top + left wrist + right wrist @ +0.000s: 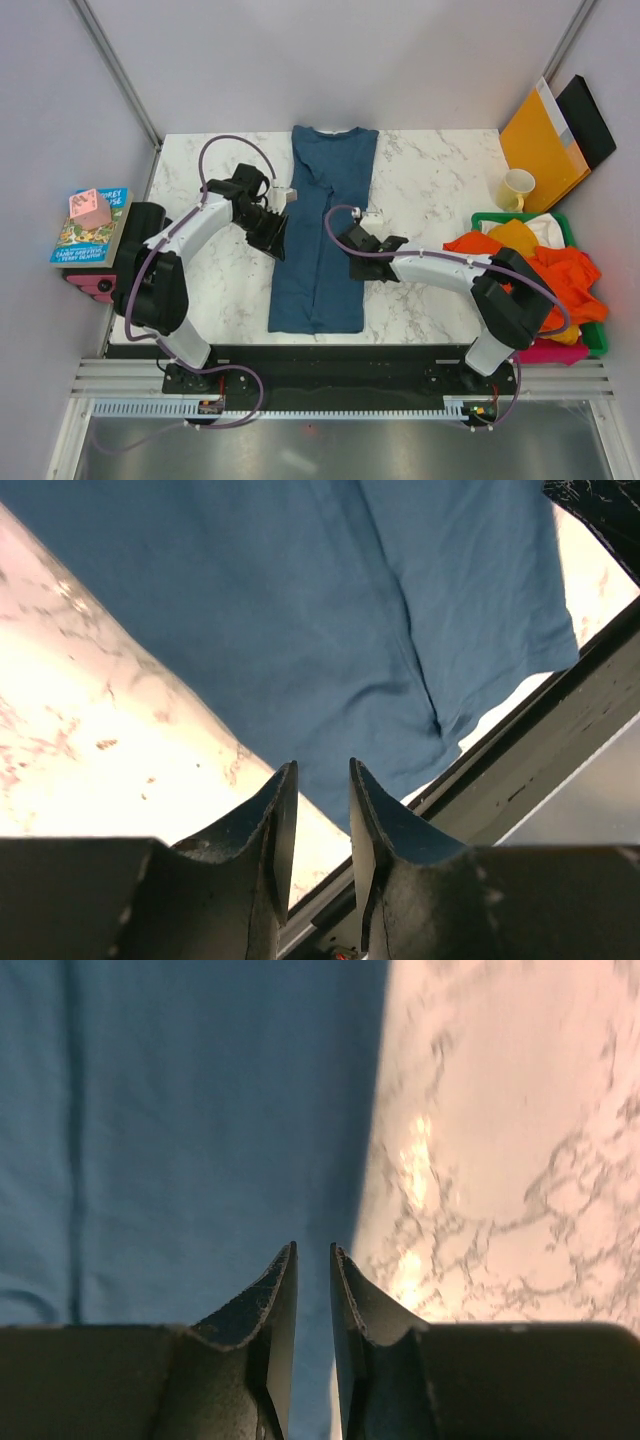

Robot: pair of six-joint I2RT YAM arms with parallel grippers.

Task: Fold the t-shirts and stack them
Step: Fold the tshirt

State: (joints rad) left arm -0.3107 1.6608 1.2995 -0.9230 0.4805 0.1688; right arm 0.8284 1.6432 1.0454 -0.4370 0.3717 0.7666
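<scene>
The dark teal t-shirt [322, 240] lies flat along the middle of the table [430, 180]. Its sides are folded in to form a long strip, with the collar at the far edge and the hem close to the near edge. A lengthwise crease runs down the cloth.

The green bin [490, 216] at the right edge holds a loose heap: an orange t-shirt [560, 275], yellow cloth [515, 235], white cloth [545, 228] and pink cloth [548, 352].

The left gripper [322, 770] is over the strip's left edge and the right gripper [312, 1250] over its right edge. The jaws of both stand slightly apart and hold nothing.
</scene>
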